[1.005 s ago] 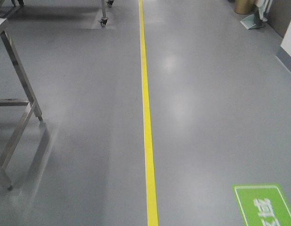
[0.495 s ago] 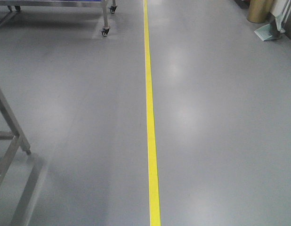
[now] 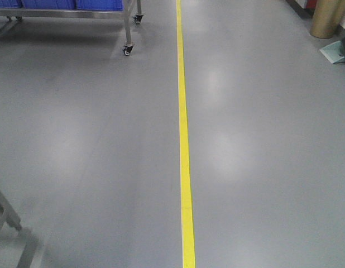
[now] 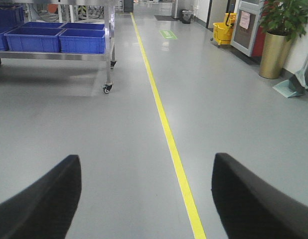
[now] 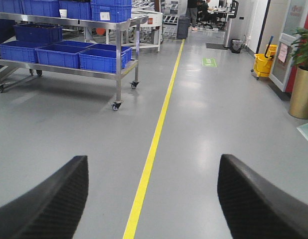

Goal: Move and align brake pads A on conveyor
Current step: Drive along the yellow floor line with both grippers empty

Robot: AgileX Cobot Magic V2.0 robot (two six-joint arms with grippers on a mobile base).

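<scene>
Your left gripper (image 4: 144, 167) and right gripper (image 5: 153, 167) have jaws spread wide, holding nothing, above grey floor (image 3: 262, 167) with a yellow line (image 3: 185, 139). A cart (image 5: 118, 84) of blue bins (image 5: 101, 57) stands left of the line. The brake pads and conveyor are out of view.

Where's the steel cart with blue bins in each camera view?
Front-facing: steel cart at the top-left edge, mostly cropped.
Left wrist: cart in the upper left.
Right wrist: cart in the upper left, fuller view.
Shared landmark: yellow floor line, running just right of the cart in all three.
</scene>
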